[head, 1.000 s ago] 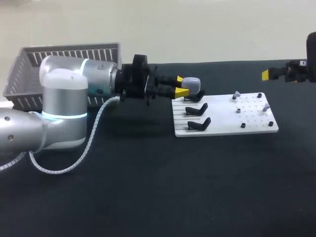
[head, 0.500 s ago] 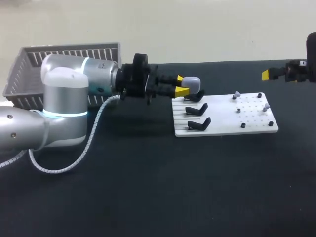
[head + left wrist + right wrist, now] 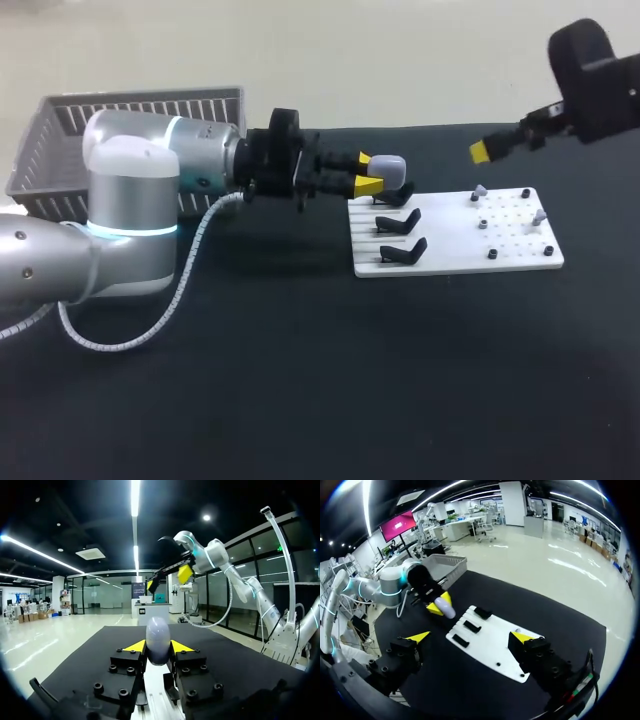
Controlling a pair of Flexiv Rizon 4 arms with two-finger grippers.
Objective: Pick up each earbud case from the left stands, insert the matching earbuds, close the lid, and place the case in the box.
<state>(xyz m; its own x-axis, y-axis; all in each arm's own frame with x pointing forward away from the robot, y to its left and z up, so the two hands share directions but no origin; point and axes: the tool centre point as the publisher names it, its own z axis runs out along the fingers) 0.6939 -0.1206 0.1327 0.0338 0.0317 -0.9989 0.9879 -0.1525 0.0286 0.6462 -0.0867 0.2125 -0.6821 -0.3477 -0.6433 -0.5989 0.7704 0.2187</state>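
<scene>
At the upper left of the head view a grey slatted box [image 3: 60, 130] stands on the black table [image 3: 300, 380]. In front of the box the left arm [image 3: 130, 220] comes in from the left edge and lies almost level, pointing to the right. The left gripper [image 3: 372, 172] reaches a little right of the middle of the frame, and its two yellow tips are clamped on a pale grey earbud case [image 3: 390, 166], one tip on each side. In the left wrist view the case stands upright between the tips and both tips touch it. The case is right above the uppermost of three black stands [image 3: 400, 195] at the upper left corner of a white board [image 3: 455, 245]. I cannot tell if the case touches this stand. The two other stands [image 3: 400, 220], just below the first in the frame, hold nothing. On the right half of the board two small grey earbuds [image 3: 479, 190] sit among small black pegs [image 3: 492, 255], well apart from the stands. At the upper right of the frame the right arm [image 3: 595, 85] comes in from the corner, and the right gripper [image 3: 482, 152] hangs in the air beyond the far edge of the board, near its right half. In the right wrist view its fingers stand wide apart with nothing between them, and the board lies ahead of them.
</scene>
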